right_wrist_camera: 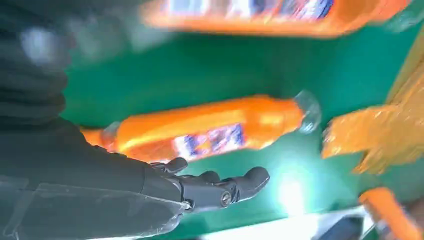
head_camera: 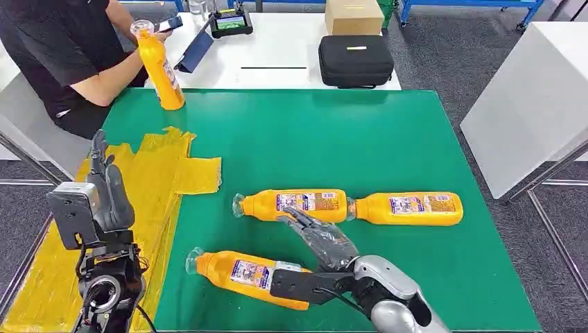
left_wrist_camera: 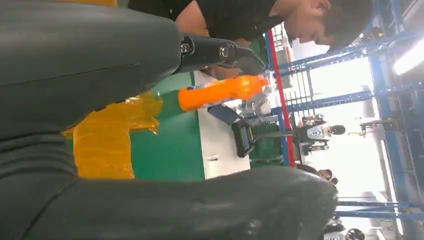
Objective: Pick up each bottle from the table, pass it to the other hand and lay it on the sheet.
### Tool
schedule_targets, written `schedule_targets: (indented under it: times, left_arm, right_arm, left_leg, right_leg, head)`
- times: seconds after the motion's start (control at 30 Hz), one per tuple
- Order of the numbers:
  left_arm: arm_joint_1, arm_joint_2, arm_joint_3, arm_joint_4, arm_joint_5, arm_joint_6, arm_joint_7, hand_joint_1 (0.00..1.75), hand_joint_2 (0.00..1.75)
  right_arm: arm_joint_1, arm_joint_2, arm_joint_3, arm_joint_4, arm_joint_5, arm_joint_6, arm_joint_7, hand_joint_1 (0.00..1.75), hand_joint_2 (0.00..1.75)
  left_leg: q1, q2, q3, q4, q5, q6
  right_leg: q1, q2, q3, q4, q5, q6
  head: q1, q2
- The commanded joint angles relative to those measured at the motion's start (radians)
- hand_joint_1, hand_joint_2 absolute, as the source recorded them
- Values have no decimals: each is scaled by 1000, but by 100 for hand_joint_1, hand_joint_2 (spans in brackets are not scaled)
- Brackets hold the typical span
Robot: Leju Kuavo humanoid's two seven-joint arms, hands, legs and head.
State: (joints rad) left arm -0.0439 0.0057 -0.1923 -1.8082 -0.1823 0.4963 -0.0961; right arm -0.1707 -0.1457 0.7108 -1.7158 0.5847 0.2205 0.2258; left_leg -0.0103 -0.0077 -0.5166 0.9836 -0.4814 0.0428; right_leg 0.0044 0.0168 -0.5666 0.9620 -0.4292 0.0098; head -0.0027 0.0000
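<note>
Right hand (head_camera: pixel 322 239) open, fingers spread, empty, hovering between near bottle (head_camera: pixel 246 274) and middle bottle (head_camera: pixel 295 205). Third bottle (head_camera: pixel 409 208) lies right of the middle one; fourth (head_camera: pixel 159 69) stands far left, near person (head_camera: pixel 59 55). Left hand (head_camera: pixel 104 184) open, empty, raised over sheet (head_camera: pixel 156 187). Bottles look full: heavy, stiff, smooth, likely slippery, prone to roll. Best grip around labelled mid-body.
</note>
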Motion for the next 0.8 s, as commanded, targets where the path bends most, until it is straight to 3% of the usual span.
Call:
schedule_targets:
  times: [0.03, 0.37, 0.8]
  left_arm:
    - [-44, 24, -22, 74, 29, 37, -16, 0, 0]
    - [-47, 21, -7, 81, 42, 73, -27, 0, 0]
    - [-39, 40, -4, 91, 82, 101, -61, 0, 0]
  right_arm:
    - [-199, 77, 255, 270, 16, 15, 40, 0, 175]
    - [-292, 138, 478, 497, 176, 25, 97, 0, 175]
    - [-303, 141, 577, 645, 214, 53, 120, 0, 175]
  left_leg:
    - [0, 3, 2, -1, 0, -2]
    - [0, 2, 2, -2, 0, -3]
    - [0, 0, 1, -2, 1, -2]
  right_leg:
    - [0, 1, 1, -1, 1, 0]
    - [0, 1, 2, -1, 0, 0]
    - [0, -1, 1, -1, 0, 0]
  head:
    - [0, 0]
    - [0, 0]
    - [0, 0]
